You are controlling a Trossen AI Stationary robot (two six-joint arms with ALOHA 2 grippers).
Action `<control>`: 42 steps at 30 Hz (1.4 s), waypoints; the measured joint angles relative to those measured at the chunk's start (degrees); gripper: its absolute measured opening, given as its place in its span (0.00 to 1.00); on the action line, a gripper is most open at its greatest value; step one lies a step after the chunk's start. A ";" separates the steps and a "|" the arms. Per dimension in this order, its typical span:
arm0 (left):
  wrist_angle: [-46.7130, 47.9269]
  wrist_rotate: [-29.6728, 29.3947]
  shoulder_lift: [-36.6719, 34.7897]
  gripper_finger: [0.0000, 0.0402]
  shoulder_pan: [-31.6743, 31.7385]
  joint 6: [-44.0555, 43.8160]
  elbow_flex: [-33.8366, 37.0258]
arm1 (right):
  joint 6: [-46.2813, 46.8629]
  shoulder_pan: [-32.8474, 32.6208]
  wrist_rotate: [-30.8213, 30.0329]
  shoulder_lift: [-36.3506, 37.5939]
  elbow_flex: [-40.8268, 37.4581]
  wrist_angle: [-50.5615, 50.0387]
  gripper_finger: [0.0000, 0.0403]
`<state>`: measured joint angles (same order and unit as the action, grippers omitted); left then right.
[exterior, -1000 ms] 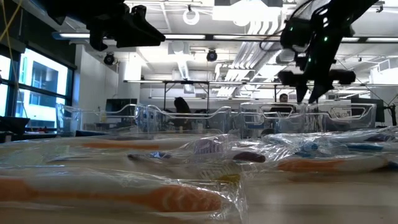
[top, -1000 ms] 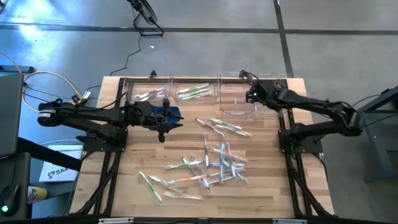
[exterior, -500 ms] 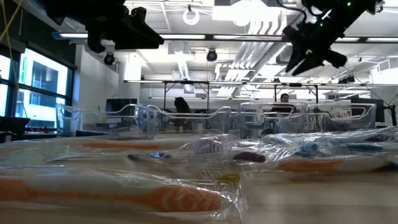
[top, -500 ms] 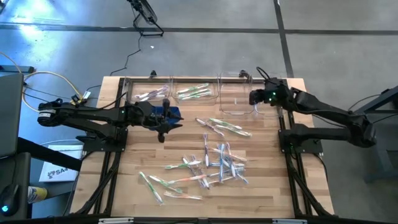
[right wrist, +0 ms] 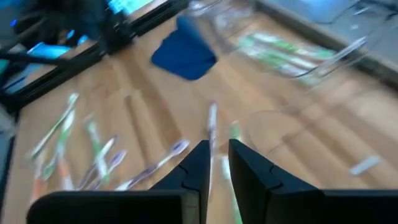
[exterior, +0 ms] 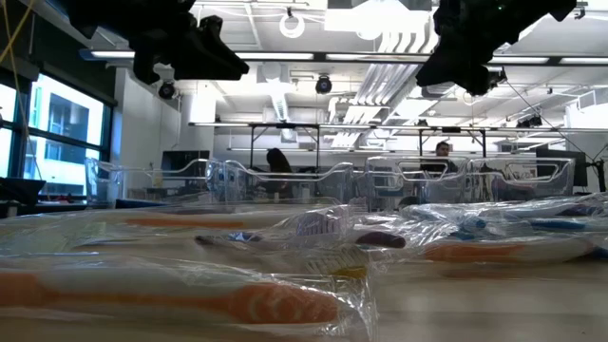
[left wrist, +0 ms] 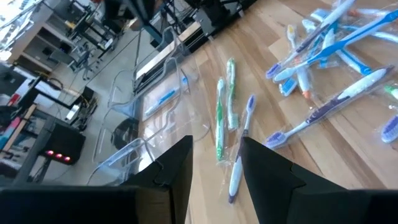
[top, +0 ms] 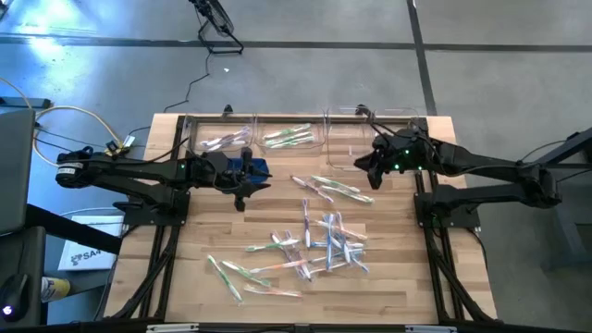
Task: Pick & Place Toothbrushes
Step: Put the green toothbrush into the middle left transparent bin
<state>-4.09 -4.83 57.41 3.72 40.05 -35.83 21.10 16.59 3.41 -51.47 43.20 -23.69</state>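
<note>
Wooden table (top: 388, 277) is shown strewn with wrapped toothbrushes (top: 314, 245) mid-table; a few are already seen in the back bins (top: 287, 137). Left gripper (top: 242, 190) is parked partly spread beside the blue cloth (top: 257, 168), holding nothing. Right gripper (top: 368, 165) has been swung back from the bins toward the pile, fingers narrowed and empty, so a drop is judged done and another pick due.

One camera looks straight down on the whole table (top: 185, 240). Another sits at tabletop height, close behind wrapped toothbrushes (exterior: 237, 299), facing the room. Each wrist camera looks past its own fingers at the same toothbrushes and bins (left wrist: 149, 118).
</note>
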 joint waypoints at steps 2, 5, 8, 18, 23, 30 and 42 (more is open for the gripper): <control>-0.08 -0.97 0.00 0.33 -0.01 0.03 0.00 | 0.00 -1.06 -0.21 -0.92 -0.02 -0.06 0.12; -0.49 -1.81 0.00 0.33 0.00 -0.02 0.00 | 0.23 -2.27 -0.93 -2.51 -0.02 -0.01 0.12; -0.46 -2.03 0.00 0.33 -0.01 -0.04 0.02 | 1.66 -3.18 -2.15 -4.30 -0.02 -0.01 0.12; -0.44 -2.11 0.00 0.33 0.00 -0.16 0.02 | 5.01 -6.96 -1.74 -11.86 -0.02 0.22 0.12; -0.43 -2.13 0.00 0.33 -0.01 -0.17 0.02 | 8.71 -8.83 -1.65 -15.31 -0.02 0.40 0.12; -0.44 -2.11 0.00 0.33 -0.01 -0.17 0.02 | 9.31 -11.04 -1.93 -18.62 -0.07 1.39 0.12; -0.44 -2.12 0.00 0.33 -0.01 -1.57 0.02 | 9.14 -13.23 -1.96 -19.80 -0.09 12.01 0.12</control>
<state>-4.54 -6.95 57.41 3.72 38.48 -35.81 30.24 3.36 1.45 -71.26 43.11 -11.68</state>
